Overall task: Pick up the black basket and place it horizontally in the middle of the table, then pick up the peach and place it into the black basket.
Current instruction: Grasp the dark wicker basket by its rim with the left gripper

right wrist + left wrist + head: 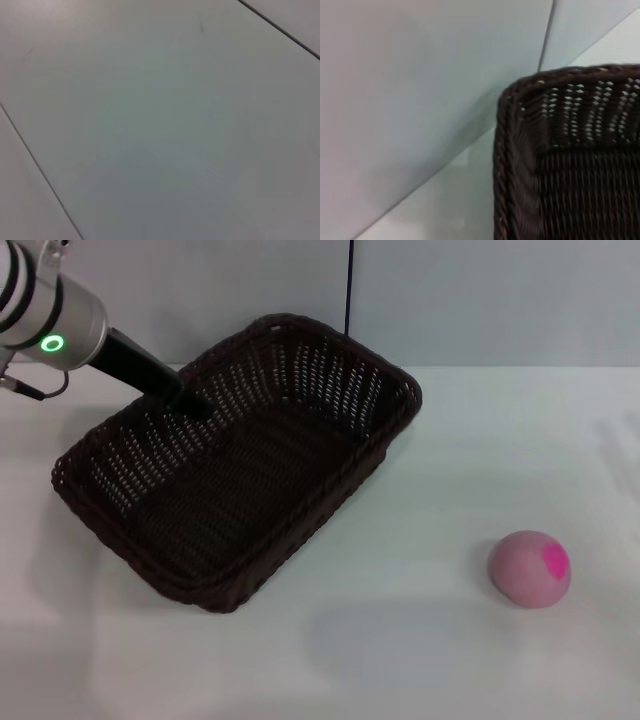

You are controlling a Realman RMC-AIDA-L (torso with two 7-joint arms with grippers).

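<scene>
The black basket (240, 500) lies on the white table (400, 660), left of the middle, set at a slant with one corner toward the back wall. My left gripper (192, 402) reaches down from the upper left to the basket's far left rim, and its dark tip sits at the rim. The left wrist view shows a corner of the basket (570, 165) close up. The peach (530, 568), pale pink with a magenta patch, rests on the table at the right, well apart from the basket. My right gripper is out of view.
A pale wall (480, 300) runs along the back of the table, with a thin dark seam running down it behind the basket. The right wrist view shows only plain white surface (160, 120).
</scene>
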